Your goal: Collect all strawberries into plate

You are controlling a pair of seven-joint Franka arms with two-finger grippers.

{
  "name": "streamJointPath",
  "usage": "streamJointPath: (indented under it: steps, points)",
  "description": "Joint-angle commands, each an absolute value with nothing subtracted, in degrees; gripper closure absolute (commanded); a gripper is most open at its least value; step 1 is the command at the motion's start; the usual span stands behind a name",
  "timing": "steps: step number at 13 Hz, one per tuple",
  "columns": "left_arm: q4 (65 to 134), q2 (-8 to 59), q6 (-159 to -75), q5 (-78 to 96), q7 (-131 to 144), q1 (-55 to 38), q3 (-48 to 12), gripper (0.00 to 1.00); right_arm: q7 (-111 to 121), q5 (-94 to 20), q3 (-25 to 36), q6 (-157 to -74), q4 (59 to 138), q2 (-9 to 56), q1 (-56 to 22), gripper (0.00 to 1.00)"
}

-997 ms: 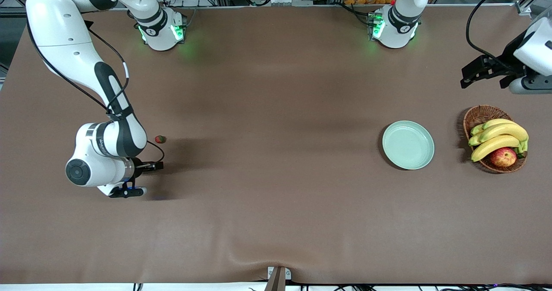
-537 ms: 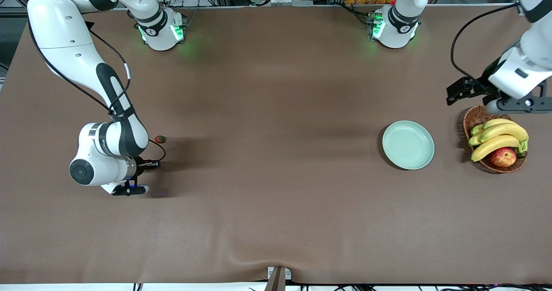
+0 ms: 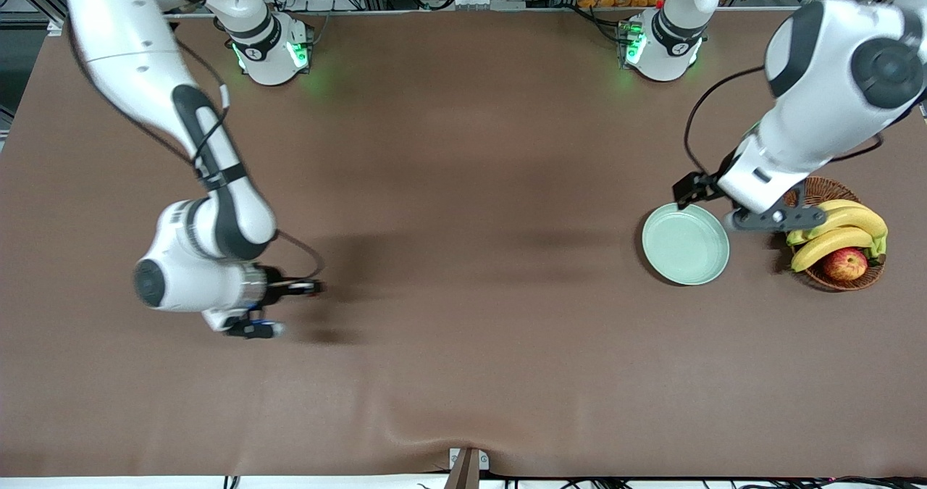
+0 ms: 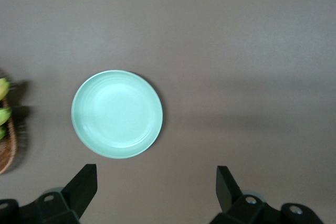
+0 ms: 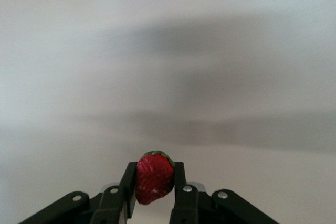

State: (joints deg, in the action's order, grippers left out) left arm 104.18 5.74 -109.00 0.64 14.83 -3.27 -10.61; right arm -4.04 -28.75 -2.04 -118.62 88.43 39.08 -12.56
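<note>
Strawberry (image 5: 154, 177): 1 red berry with a green cap sits pinched between the fingers of the right pincer (image 5: 153, 192), held up over bare brown worktop (image 3: 463, 315) toward the right arm's end. At the left arm's end a wicker basket (image 3: 815, 190) of bananas (image 3: 833, 243) and an apple (image 3: 844, 264) stands just beside the mint-green plate (image 3: 685, 243). The left pincer (image 4: 156, 192) hangs spread wide above the plate's edge, gripping nothing. Racks and cables line the worktop's edge by the bases.
</note>
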Motion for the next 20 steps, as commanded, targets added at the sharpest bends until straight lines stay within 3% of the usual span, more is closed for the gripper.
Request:
streamJointPath:
  steps: [1, 6, 10, 11, 13, 15, 20]
  points:
    - [103.97, 10.7, -113.45, 1.93, 15.99, -3.25, -11.69, 0.0, -11.76, -33.22, -1.41, -121.36, 88.25, 39.28, -21.68, 1.0]
    - [112.14, 13.53, -123.02, 2.02, 18.44, -4.39, -12.13, 0.0, -12.66, -41.74, -1.41, -132.08, 88.24, 43.32, -34.34, 1.0]
    - [111.71, 18.27, -129.62, 2.72, 29.69, -8.96, -12.22, 0.0, -12.57, -41.66, -1.41, -132.45, 88.24, 45.18, -37.09, 0.98]
    - [111.53, 19.24, -130.77, 2.72, 30.93, -9.49, -12.3, 0.0, -12.57, -41.57, -1.41, -132.45, 88.33, 45.26, -37.26, 0.83]
    - [111.53, 20.3, -131.22, 2.72, 32.25, -11.42, -12.22, 0.0, -12.48, -40.96, -1.32, -132.45, 88.33, 45.53, -37.18, 0.22]
    - [110.49, 21.27, -131.31, 2.81, 34.27, -12.21, -12.3, 0.0, -12.04, -40.87, -1.23, -132.36, 88.24, 44.83, -36.39, 0.03]
    - [103.81, 28.64, -133.15, 2.81, 45.93, -18.18, -12.22, 0.0, -12.31, -40.08, 0.7, -128.6, 90.08, 38.34, -31.31, 0.0]
